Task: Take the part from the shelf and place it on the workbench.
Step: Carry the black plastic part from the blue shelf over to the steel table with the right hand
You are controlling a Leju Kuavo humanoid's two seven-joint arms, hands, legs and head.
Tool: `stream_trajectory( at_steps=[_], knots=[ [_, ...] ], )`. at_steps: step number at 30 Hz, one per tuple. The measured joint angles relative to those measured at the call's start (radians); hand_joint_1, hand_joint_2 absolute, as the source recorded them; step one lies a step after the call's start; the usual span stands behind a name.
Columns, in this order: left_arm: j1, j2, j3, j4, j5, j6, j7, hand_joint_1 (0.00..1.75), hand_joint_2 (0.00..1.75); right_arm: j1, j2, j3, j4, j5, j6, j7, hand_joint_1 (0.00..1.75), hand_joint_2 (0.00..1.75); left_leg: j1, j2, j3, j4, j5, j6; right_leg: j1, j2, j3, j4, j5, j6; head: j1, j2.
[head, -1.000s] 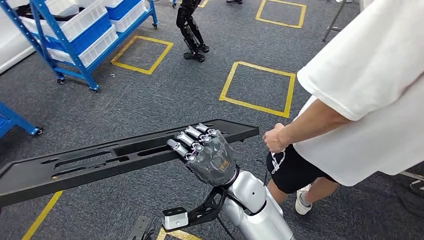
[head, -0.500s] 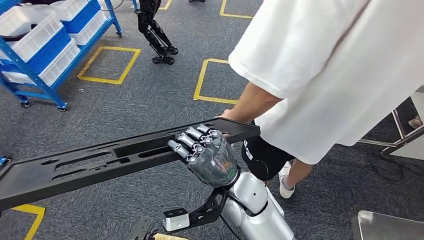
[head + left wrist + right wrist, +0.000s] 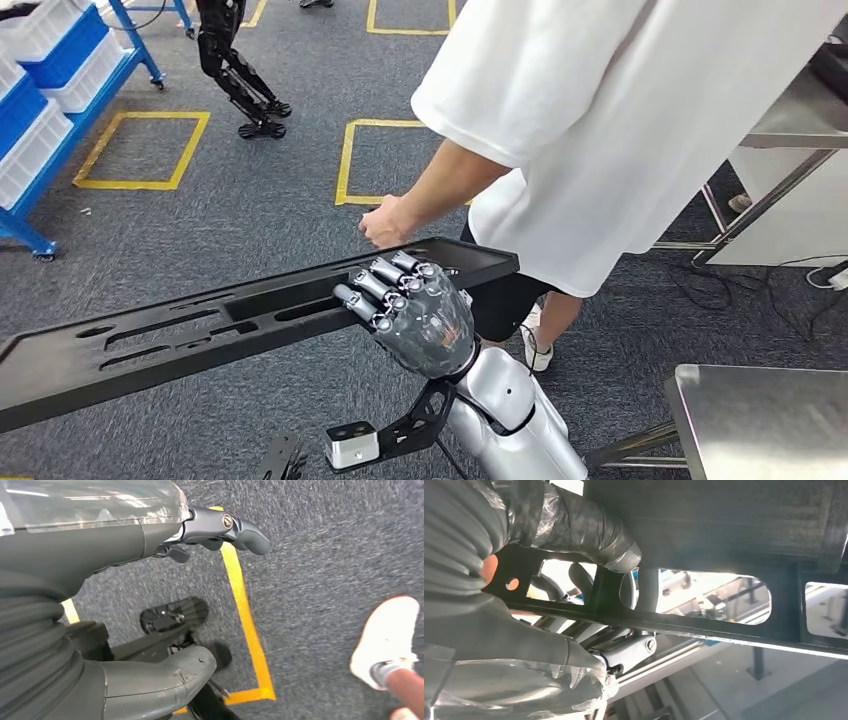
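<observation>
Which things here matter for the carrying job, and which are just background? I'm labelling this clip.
Job:
long black slotted plastic part
right hand, gripping that part
steel workbench corner

Background:
person in white T-shirt
blue shelf with white bins
yellow floor squares

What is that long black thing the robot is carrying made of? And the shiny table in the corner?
The long black part looks like moulded plastic or a composite: matt, dull, with neat slots cut through it; I can't be sure which. The right hand grips it. The table looks like brushed metal, likely stainless steel: pale grey with a soft sheen and a folded edge.
</observation>
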Motion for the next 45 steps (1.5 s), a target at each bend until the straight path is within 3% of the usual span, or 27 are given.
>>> stream_trajectory(
  at_steps=[1, 2, 3, 5, 7, 8, 10, 11, 13, 15, 17, 18, 19, 20, 22, 24, 26, 28, 30, 32, 33, 35, 37, 39, 41, 43, 45],
  knots=[
    [0.002, 0.001, 0.000, 0.000, 0.000, 0.000, 0.000, 0.00, 1.75, 0.001, -0.001, 0.000, 0.000, -0.001, 0.000, -0.001, 1.75, 1.75, -0.001, 0.015, -0.001, 0.000, -0.001, 0.001, -0.003, -0.007, -0.023, 0.052, -0.018, 0.003, 0.000, 0.000],
    [0.003, 0.002, 0.000, 0.000, 0.000, 0.000, 0.000, 0.00, 1.75, 0.003, -0.001, 0.000, 0.000, -0.001, 0.000, -0.001, 1.75, 1.75, -0.001, 0.029, -0.001, 0.000, -0.002, 0.000, -0.005, -0.012, -0.031, 0.071, -0.017, 0.006, 0.000, 0.000],
    [0.003, 0.003, 0.000, 0.000, 0.000, 0.000, 0.000, 0.00, 1.75, 0.004, -0.002, 0.000, 0.000, -0.002, 0.000, -0.002, 1.75, 1.75, -0.001, 0.042, 0.000, 0.001, -0.003, 0.000, -0.008, -0.017, -0.019, 0.052, 0.001, 0.008, 0.000, 0.000],
    [0.001, 0.003, 0.000, 0.000, 0.000, 0.000, 0.000, 0.00, 1.75, 0.004, -0.002, 0.000, 0.000, -0.002, 0.000, -0.004, 1.75, 1.75, -0.002, 0.064, 0.002, 0.004, -0.008, -0.006, -0.010, -0.047, 0.051, -0.074, 0.061, 0.008, 0.000, 0.000],
    [0.000, 0.004, 0.000, 0.000, 0.000, 0.000, 0.000, 0.00, 1.75, 0.002, -0.002, 0.000, 0.000, -0.002, 0.000, -0.004, 1.75, 1.75, -0.007, 0.081, 0.003, 0.010, -0.015, -0.016, -0.001, -0.085, 0.107, -0.179, 0.091, -0.001, 0.000, 0.000],
    [-0.001, 0.004, 0.000, 0.000, 0.000, 0.000, 0.000, 0.00, 1.75, 0.001, -0.001, 0.000, 0.000, -0.002, 0.000, -0.004, 1.75, 1.75, -0.010, 0.089, 0.004, 0.012, -0.019, -0.021, 0.003, -0.094, 0.116, -0.199, 0.091, -0.006, 0.000, 0.000],
    [-0.001, 0.004, 0.000, 0.000, 0.000, 0.000, 0.000, 0.00, 1.75, 0.001, -0.001, 0.000, 0.000, -0.003, 0.000, -0.004, 1.75, 1.75, -0.011, 0.108, 0.009, 0.011, -0.022, -0.031, 0.007, -0.076, 0.114, -0.202, 0.091, -0.018, 0.000, 0.000],
    [-0.002, 0.004, 0.000, 0.000, 0.000, 0.000, 0.000, 0.00, 1.75, 0.001, -0.001, 0.000, 0.000, -0.003, 0.000, -0.005, 1.75, 1.75, -0.009, 0.105, 0.011, 0.015, -0.029, -0.036, 0.005, -0.065, 0.115, -0.205, 0.093, -0.023, 0.000, 0.000],
    [-0.004, 0.004, 0.000, 0.000, 0.000, 0.000, 0.000, 0.00, 1.75, 0.000, 0.001, 0.000, 0.000, -0.003, 0.000, -0.005, 1.75, 1.75, -0.004, 0.066, -0.007, 0.064, -0.066, -0.046, -0.001, -0.044, 0.118, -0.212, 0.097, -0.036, 0.000, 0.000],
    [-0.001, 0.004, 0.000, 0.000, 0.000, 0.000, 0.000, 0.00, 1.75, -0.001, 0.004, 0.000, 0.000, -0.003, 0.000, -0.005, 1.75, 1.75, -0.001, 0.020, -0.066, 0.189, -0.126, -0.050, -0.003, -0.023, 0.119, -0.212, 0.098, -0.044, 0.000, 0.000],
    [0.004, 0.005, 0.000, 0.000, 0.000, 0.000, 0.000, 0.00, 1.75, 0.001, 0.006, 0.000, 0.001, -0.003, 0.000, -0.005, 1.75, 1.75, -0.001, 0.008, -0.120, 0.290, -0.150, -0.051, -0.001, 0.005, 0.119, -0.210, 0.098, -0.045, 0.000, 0.000],
    [0.005, 0.005, 0.000, 0.000, 0.000, 0.000, 0.000, 0.00, 1.75, 0.002, 0.006, 0.000, 0.002, -0.003, 0.000, -0.005, 1.75, 1.75, -0.001, 0.006, -0.125, 0.290, -0.133, -0.050, -0.001, 0.020, 0.119, -0.208, 0.098, -0.045, 0.000, 0.000],
    [0.004, 0.006, 0.000, 0.000, 0.001, 0.000, 0.000, 0.00, 1.75, 0.002, 0.006, 0.000, 0.002, -0.003, 0.000, -0.005, 1.75, 1.75, 0.000, 0.001, -0.111, 0.249, -0.099, -0.049, -0.002, 0.034, 0.119, -0.205, 0.097, -0.044, 0.000, 0.000],
    [0.004, 0.006, 0.000, 0.000, 0.001, 0.000, 0.000, 0.00, 1.75, 0.002, 0.006, 0.000, 0.003, -0.003, 0.000, -0.005, 1.75, 1.75, 0.002, -0.013, -0.086, 0.183, -0.058, -0.048, -0.002, 0.048, 0.119, -0.202, 0.096, -0.042, 0.000, 0.000],
    [0.002, 0.007, 0.000, 0.000, 0.001, 0.001, 0.000, 0.00, 1.75, 0.002, 0.006, 0.000, 0.003, -0.003, 0.000, -0.005, 1.75, 1.75, 0.007, -0.061, -0.042, 0.073, -0.013, -0.046, -0.001, 0.071, 0.111, -0.192, 0.094, -0.035, 0.000, 0.000],
    [0.002, 0.007, 0.000, 0.000, 0.001, 0.001, 0.000, 0.00, 1.75, 0.002, 0.007, 0.000, 0.003, -0.003, 0.000, -0.005, 1.75, 1.75, 0.007, -0.085, -0.030, 0.044, -0.012, -0.042, -0.003, 0.091, 0.101, -0.188, 0.097, -0.023, 0.000, 0.000],
    [0.002, 0.006, 0.000, 0.000, 0.001, 0.001, 0.000, 0.00, 1.75, 0.003, 0.006, 0.000, 0.002, -0.003, 0.000, -0.005, 1.75, 1.75, 0.008, -0.064, -0.029, 0.038, -0.006, -0.031, -0.004, 0.101, 0.096, -0.189, 0.101, -0.011, 0.000, 0.000],
    [-0.001, 0.005, 0.000, 0.000, 0.001, 0.001, 0.000, 0.00, 1.75, 0.002, 0.006, 0.000, 0.002, -0.003, 0.000, -0.005, 1.75, 1.75, 0.011, -0.040, -0.027, 0.028, 0.002, -0.016, 0.000, 0.060, 0.077, -0.151, 0.074, -0.002, 0.002, 0.000],
    [0.001, 0.005, 0.000, 0.000, 0.001, 0.001, 0.000, 0.00, 1.75, 0.001, 0.006, 0.000, 0.001, -0.004, 0.000, -0.005, 1.75, 1.75, 0.006, -0.013, -0.026, 0.024, 0.003, -0.006, 0.001, 0.005, 0.027, -0.043, 0.013, 0.004, 0.004, 0.000],
    [0.005, 0.006, 0.000, 0.000, 0.001, 0.001, 0.000, 0.00, 1.75, 0.003, 0.005, 0.000, 0.004, -0.005, 0.000, -0.004, 1.75, 1.75, 0.001, 0.016, -0.027, 0.025, 0.002, -0.003, -0.002, -0.011, -0.018, 0.056, -0.023, 0.008, 0.004, 0.000],
    [0.006, 0.006, 0.000, 0.000, 0.002, 0.001, 0.000, 0.00, 1.75, 0.003, 0.004, 0.000, 0.005, -0.005, 0.000, -0.003, 1.75, 1.75, 0.001, 0.030, -0.027, 0.025, 0.001, -0.003, -0.003, -0.014, -0.020, 0.064, -0.017, 0.008, 0.004, 0.000],
    [0.005, 0.006, 0.000, 0.000, 0.003, 0.001, 0.000, 0.00, 1.75, 0.004, 0.004, 0.000, 0.005, -0.008, 0.000, -0.003, 1.75, 1.75, -0.001, 0.052, -0.024, 0.025, -0.001, -0.004, -0.002, -0.028, 0.035, -0.031, 0.040, 0.004, 0.004, 0.000],
    [0.003, 0.005, 0.000, 0.000, 0.005, 0.001, 0.000, 0.00, 1.75, 0.001, 0.004, 0.000, 0.005, -0.010, 0.000, -0.003, 1.75, 1.75, -0.003, 0.069, -0.020, 0.025, -0.004, -0.008, 0.007, -0.063, 0.103, -0.158, 0.080, -0.008, 0.004, 0.000],
    [0.003, 0.005, 0.000, 0.000, 0.008, 0.001, 0.000, 0.00, 1.75, -0.001, 0.004, 0.000, 0.005, -0.010, 0.000, -0.003, 1.75, 1.75, -0.006, 0.085, -0.017, 0.024, -0.007, -0.017, 0.016, -0.075, 0.124, -0.203, 0.084, -0.019, 0.004, 0.000],
    [0.002, 0.004, 0.000, 0.000, 0.009, 0.001, 0.000, 0.00, 1.75, -0.001, 0.004, 0.000, 0.005, -0.011, 0.000, -0.003, 1.75, 1.75, -0.007, 0.095, -0.013, 0.023, -0.010, -0.028, 0.014, -0.055, 0.124, -0.209, 0.089, -0.027, 0.004, 0.000],
    [0.001, 0.004, 0.000, 0.000, 0.010, 0.001, -0.001, 0.00, 1.75, -0.002, 0.005, 0.000, 0.005, -0.011, 0.000, -0.003, 1.75, 1.75, -0.005, 0.066, -0.021, 0.052, -0.035, -0.038, 0.006, -0.037, 0.130, -0.220, 0.097, -0.038, 0.004, 0.000],
    [0.003, 0.005, 0.000, 0.000, 0.011, 0.001, -0.001, 0.00, 1.75, -0.004, 0.007, 0.000, 0.005, -0.011, 0.000, -0.001, 1.75, 1.75, -0.003, 0.022, -0.066, 0.158, -0.096, -0.044, 0.002, -0.020, 0.133, -0.225, 0.100, -0.045, 0.003, 0.000]
  ],
)
